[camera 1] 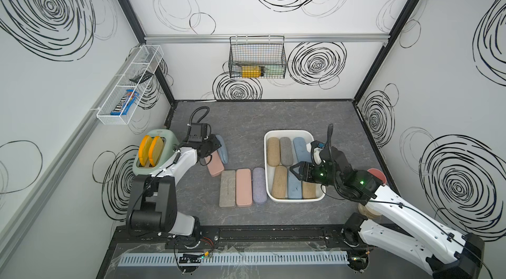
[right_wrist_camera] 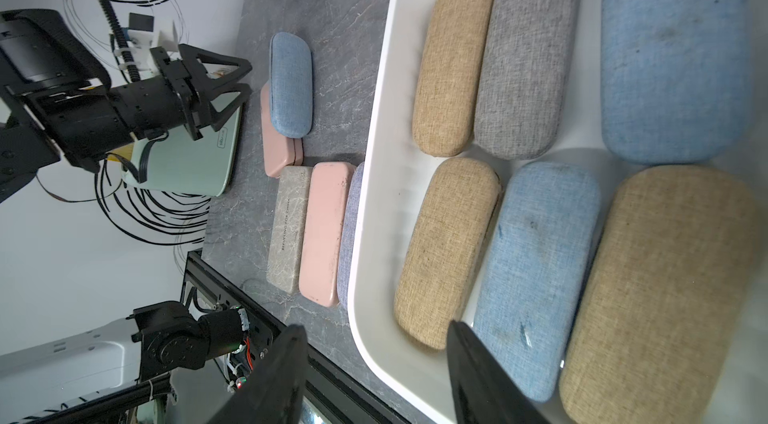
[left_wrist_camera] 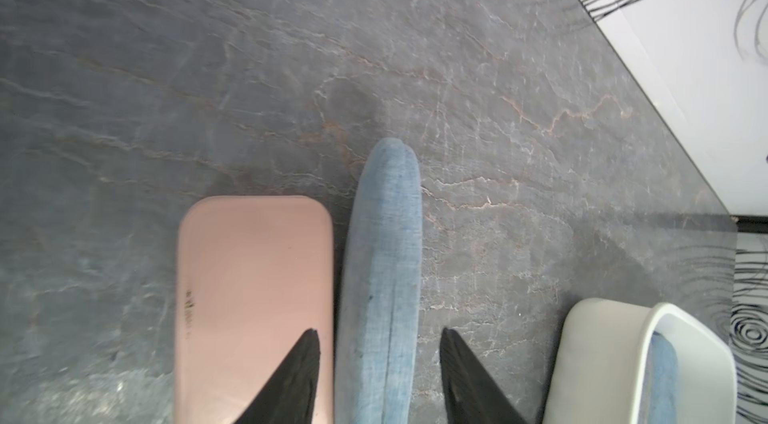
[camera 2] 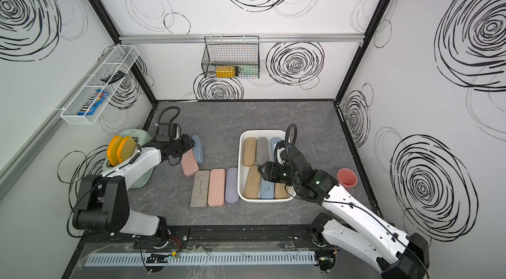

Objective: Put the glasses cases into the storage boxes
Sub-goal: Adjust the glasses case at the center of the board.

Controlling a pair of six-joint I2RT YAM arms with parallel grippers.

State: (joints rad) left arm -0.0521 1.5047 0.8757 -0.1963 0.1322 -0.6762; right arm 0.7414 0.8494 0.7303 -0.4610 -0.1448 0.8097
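Glasses cases, then. The one that matters right now is the blue case. It's out on the grey tabletop, up on its long edge and right against a flat pink case. Your left gripper is open across its narrow width, one finger each side. A sliver of table shows beside one finger, so there's no pinch yet.

My guess is it's a light, stiff hard shell. The woven cloth should give decent friction, so no crush worries. Take it near the middle of its length if you can, otherwise it'll probably dip at one end when you lift.

A grey-beige case, a second pink case and a lilac case lie in a row just beside the white tub, which holds six. Your right gripper hovers over the tub, fingers apart, nothing in them.
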